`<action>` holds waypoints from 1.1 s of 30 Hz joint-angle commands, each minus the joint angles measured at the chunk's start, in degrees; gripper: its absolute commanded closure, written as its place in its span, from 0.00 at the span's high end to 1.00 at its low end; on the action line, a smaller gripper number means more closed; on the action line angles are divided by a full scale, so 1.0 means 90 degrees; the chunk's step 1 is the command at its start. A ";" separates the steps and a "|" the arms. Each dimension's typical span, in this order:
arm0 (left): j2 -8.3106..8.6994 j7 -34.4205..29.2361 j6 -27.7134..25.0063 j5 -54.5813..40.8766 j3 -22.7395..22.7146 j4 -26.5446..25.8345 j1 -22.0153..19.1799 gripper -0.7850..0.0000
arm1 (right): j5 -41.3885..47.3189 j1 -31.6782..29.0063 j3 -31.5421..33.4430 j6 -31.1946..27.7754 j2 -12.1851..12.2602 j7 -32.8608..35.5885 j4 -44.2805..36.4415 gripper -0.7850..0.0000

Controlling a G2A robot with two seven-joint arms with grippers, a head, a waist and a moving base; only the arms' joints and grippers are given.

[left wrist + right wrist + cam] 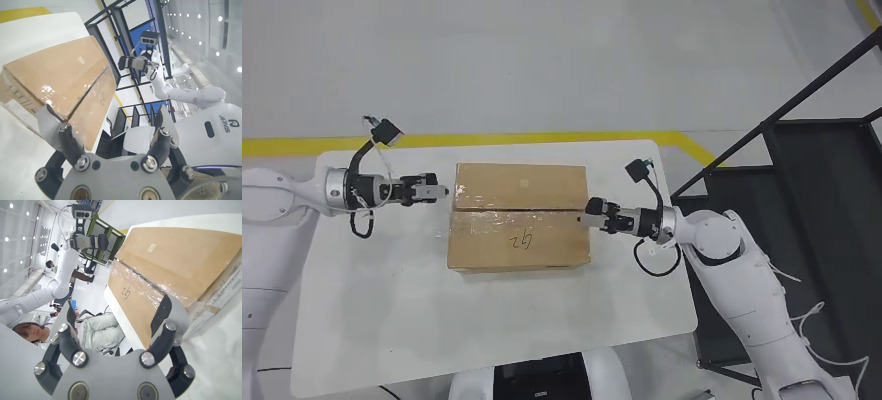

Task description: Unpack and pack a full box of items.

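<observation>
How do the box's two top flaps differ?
The far flap bears a small pale sticker; the near flap bears a handwritten mark. In the right wrist view, wrinkled tape sheen spreads more over the near flap than the far flap. Both lie shut, joined along the taped seam.

The box (519, 215) sits mid-table (392, 300), lengthwise between my two grippers. My left gripper (445, 190) is at its left end and my right gripper (588, 210) at its right end (both about level with the top seam (517, 208)), each raised above the box's top, not touching it. A rack (822, 190) stands off the table's right side.
</observation>
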 commanded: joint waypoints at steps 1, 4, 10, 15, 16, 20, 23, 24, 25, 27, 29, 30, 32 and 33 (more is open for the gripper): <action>0.0004 -0.0024 0.0058 -0.0242 -0.0028 -0.0329 0.0126 1.00 | 0.0045 0.0182 -0.0211 0.0010 -0.0030 -0.0014 0.0130 1.00; -0.0033 -0.0123 0.0195 -0.0499 0.0134 -0.0676 0.0215 1.00 | 0.0152 0.0471 -0.0514 0.0006 -0.0083 -0.0007 0.0357 1.00; -0.0269 0.0036 0.0188 -0.0425 0.0945 -0.0574 0.0008 1.00 | 0.0307 0.0967 -0.1038 0.0014 -0.0189 -0.0028 0.0775 1.00; -0.0527 0.0306 0.0015 -0.0306 0.1561 0.0037 -0.0391 1.00 | 0.0463 0.1337 -0.1469 0.0024 -0.0294 -0.0040 0.1131 1.00; -0.0573 0.0344 -0.0019 -0.0305 0.1649 0.0186 -0.0464 1.00 | 0.0461 0.1416 -0.1570 0.0040 -0.0320 -0.0053 0.1213 1.00; -0.0714 0.0396 -0.0179 -0.0338 0.1861 0.0763 -0.0702 1.00 | 0.0458 0.1748 -0.1932 0.0225 -0.0431 -0.0187 0.1672 1.00; -0.0770 0.0357 -0.0250 -0.0388 0.1902 0.1171 -0.0806 1.00 | 0.0539 0.1917 -0.2059 0.0256 -0.0485 -0.0235 0.1985 1.00; -0.0778 0.0327 -0.0273 -0.0392 0.1897 0.1289 -0.0832 1.00 | 0.0564 0.1948 -0.2070 0.0239 -0.0492 -0.0227 0.2072 1.00; -0.0784 0.0282 -0.0277 -0.0401 0.1892 0.1394 -0.0847 1.00 | 0.0569 0.1971 -0.2066 0.0218 -0.0493 -0.0216 0.2148 1.00; -0.0787 0.0192 -0.0239 -0.0417 0.1878 0.1537 -0.0865 1.00 | 0.0564 0.1984 -0.2027 0.0174 -0.0483 -0.0187 0.2254 1.00; -0.0779 0.0159 -0.0207 -0.0407 0.1853 0.1583 -0.0859 1.00 | 0.0547 0.1961 -0.1952 0.0142 -0.0459 -0.0156 0.2312 1.00; -0.0770 0.0131 -0.0179 -0.0418 0.1838 0.1588 -0.0845 1.00 | 0.0534 0.1938 -0.1904 0.0126 -0.0443 -0.0144 0.2318 1.00; -0.0748 0.0100 -0.0148 -0.0418 0.1794 0.1562 -0.0814 1.00 | 0.0502 0.1873 -0.1794 0.0097 -0.0405 -0.0112 0.2292 1.00; -0.0735 0.0085 -0.0133 -0.0424 0.1769 0.1537 -0.0791 1.00 | 0.0487 0.1834 -0.1730 0.0090 -0.0383 -0.0101 0.2262 1.00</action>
